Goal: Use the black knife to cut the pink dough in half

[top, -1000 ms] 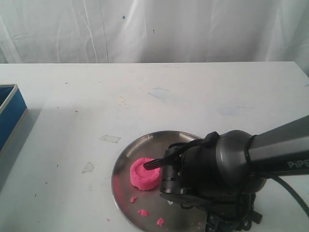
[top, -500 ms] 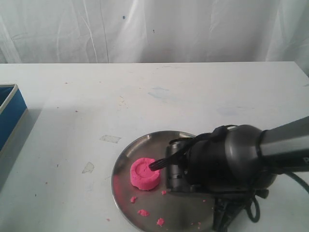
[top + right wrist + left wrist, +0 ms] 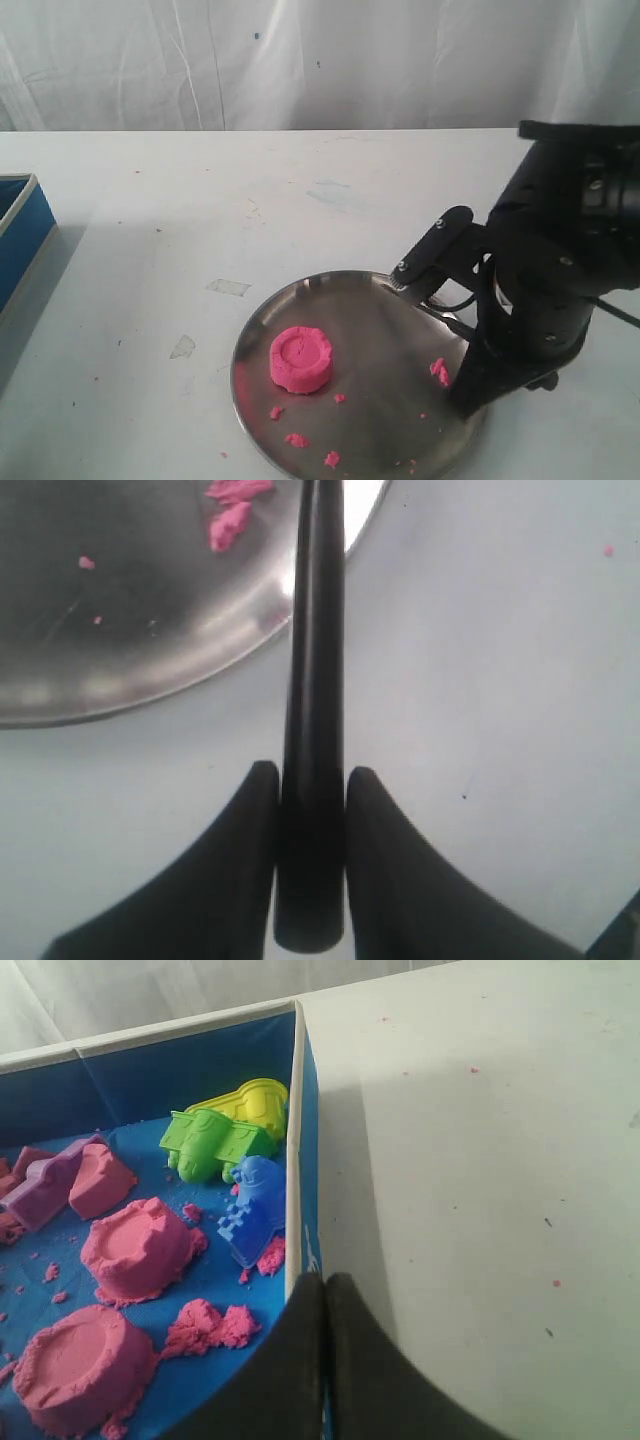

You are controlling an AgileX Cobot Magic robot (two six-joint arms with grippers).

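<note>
On the white table (image 3: 300, 200) we see the pink dough (image 3: 300, 359) whole, lower centre, on the steel plate (image 3: 390, 330). Our right gripper (image 3: 312, 790) clamps the black knife (image 3: 315, 680); our left gripper (image 3: 325, 1290) is pressed together, holding nothing.

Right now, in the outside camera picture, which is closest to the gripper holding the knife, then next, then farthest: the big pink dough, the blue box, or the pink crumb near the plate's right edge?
Measured from the right gripper:
1. Pink crumb, just beside it on the plate's right part.
2. Pink dough, on the plate's left part.
3. Blue box, at the table's far left edge.
</note>
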